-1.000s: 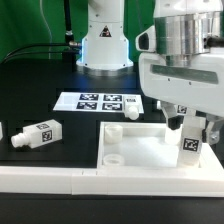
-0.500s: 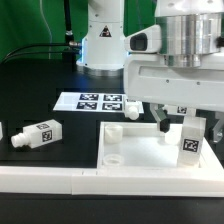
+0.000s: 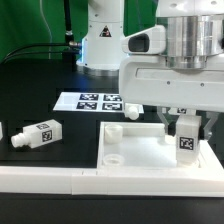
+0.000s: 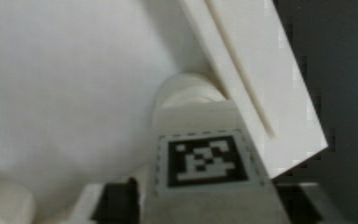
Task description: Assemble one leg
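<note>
My gripper (image 3: 186,133) is shut on a small white leg (image 3: 186,140) with a black-and-white tag on its side. It holds the leg upright over the right part of the large flat white tabletop (image 3: 150,152). In the wrist view the leg (image 4: 202,135) fills the middle, its tag facing the camera, between the dark fingers (image 4: 123,200). The tabletop (image 4: 69,90) lies behind it. Another leg (image 3: 36,134) lies on its side on the black table at the exterior view's left. A further leg (image 3: 2,131) shows partly at the left edge.
The marker board (image 3: 98,101) lies behind the tabletop. A long white border rail (image 3: 60,180) runs along the front. A small round white peg (image 3: 131,108) stands near the tabletop's back edge. The robot base (image 3: 103,35) stands at the back.
The gripper with the leg has moved toward the exterior view's left, about a finger's width, over the tabletop. The legs on the table have not moved.
</note>
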